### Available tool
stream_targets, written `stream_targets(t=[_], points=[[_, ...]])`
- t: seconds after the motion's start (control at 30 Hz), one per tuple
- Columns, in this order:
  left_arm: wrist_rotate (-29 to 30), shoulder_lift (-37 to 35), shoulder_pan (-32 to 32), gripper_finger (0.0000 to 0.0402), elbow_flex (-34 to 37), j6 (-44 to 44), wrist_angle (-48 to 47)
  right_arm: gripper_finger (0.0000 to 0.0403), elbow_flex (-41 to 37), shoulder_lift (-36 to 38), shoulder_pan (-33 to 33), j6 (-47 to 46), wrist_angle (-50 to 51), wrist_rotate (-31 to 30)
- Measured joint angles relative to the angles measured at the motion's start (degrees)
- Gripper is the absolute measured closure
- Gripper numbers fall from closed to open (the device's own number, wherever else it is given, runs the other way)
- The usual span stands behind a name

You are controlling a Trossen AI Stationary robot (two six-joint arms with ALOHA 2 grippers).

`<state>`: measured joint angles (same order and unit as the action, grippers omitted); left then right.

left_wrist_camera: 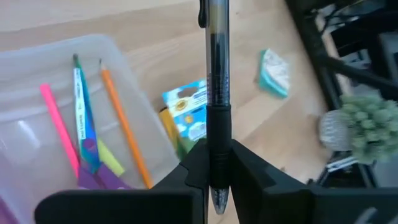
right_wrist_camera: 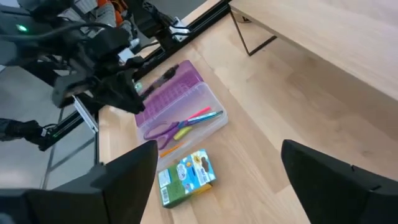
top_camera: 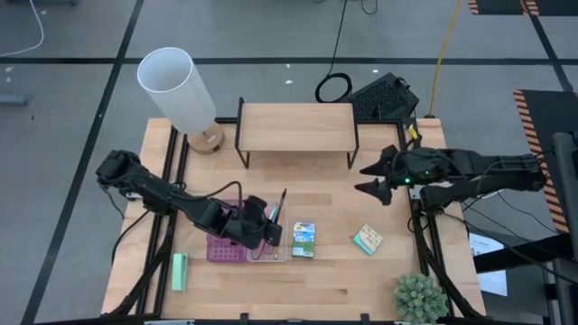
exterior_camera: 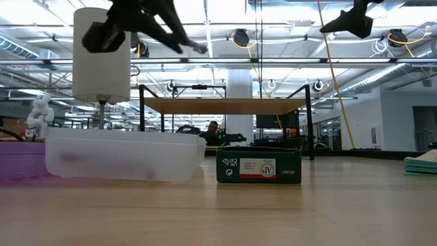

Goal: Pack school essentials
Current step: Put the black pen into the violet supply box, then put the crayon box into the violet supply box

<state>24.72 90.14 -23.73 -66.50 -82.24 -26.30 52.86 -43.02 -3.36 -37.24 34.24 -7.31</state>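
My left gripper (top_camera: pixel 267 231) hovers over the purple case's clear half (left_wrist_camera: pixel 68 112), shut on a black pen (left_wrist_camera: pixel 217 74). A pink pencil (left_wrist_camera: pixel 59 124), an orange pencil (left_wrist_camera: pixel 124 130), purple-blue scissors (left_wrist_camera: pixel 84 140) and a yellow piece (left_wrist_camera: pixel 111 158) lie in that half. The green-blue packet (top_camera: pixel 303 239) stands on the table to the case's right. The teal-beige pad (top_camera: pixel 368 239) lies farther right. Toward the table's right edge my right gripper (top_camera: pixel 375 178) is raised and open, with nothing between its fingers. My left gripper pinches the pen's grip section (left_wrist_camera: pixel 217 155) between its two fingers, near one end; a short clear tip (left_wrist_camera: pixel 217 200) sticks out on one side. The long part runs out on the other side, roughly across the fingers. The pen is lifted clear above the case.
A mint-green block (top_camera: pixel 180 271) lies at the near left. A wooden shelf (top_camera: pixel 295 126) and a white lamp (top_camera: pixel 176 86) stand at the back. A small plant (top_camera: pixel 420 298) sits at the near right corner. Bare tabletop lies between the packet and the pad.
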Motion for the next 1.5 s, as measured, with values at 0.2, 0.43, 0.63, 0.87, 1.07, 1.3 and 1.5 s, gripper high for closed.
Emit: stream_targets(t=[0.2, 0.43, 0.63, 0.87, 1.07, 1.3, 1.5], points=[[-3.05, 3.32, 0.26, 0.0358, -0.09, -1.77, -0.29, 0.0074, 0.00, 1.56, -0.02, 2.50, 1.18, 0.06], [-12.64, 10.06, 0.40, 0.0357, -0.02, -9.41, 1.24, 0.0074, 0.00, 2.75, -0.04, 3.53, 2.07, 2.39], [-14.70, 13.51, 0.40, 0.0356, -0.02, -15.63, 2.72, 0.0074, 0.00, 3.08, -0.04, 3.49, 2.35, 4.54], [-16.44, 15.69, 1.60, 0.0356, -0.02, -17.75, 2.13, 0.0074, 0.00, 3.39, -0.06, 3.49, 2.45, 4.63], [-17.27, 15.68, 3.31, 0.0355, -0.02, -16.62, 1.48, 0.0074, -0.01, 3.69, -0.06, 3.46, 2.45, 4.65], [-19.79, 15.66, 4.62, 0.0336, -0.02, -16.85, -0.34, 0.0074, -0.02, 4.36, -0.06, 1.31, 2.49, 6.51], [-22.46, 15.66, 5.68, 0.0280, -0.02, -16.89, -0.66, 0.0074, -0.02, 4.42, -0.11, -1.98, 2.49, 10.05]])
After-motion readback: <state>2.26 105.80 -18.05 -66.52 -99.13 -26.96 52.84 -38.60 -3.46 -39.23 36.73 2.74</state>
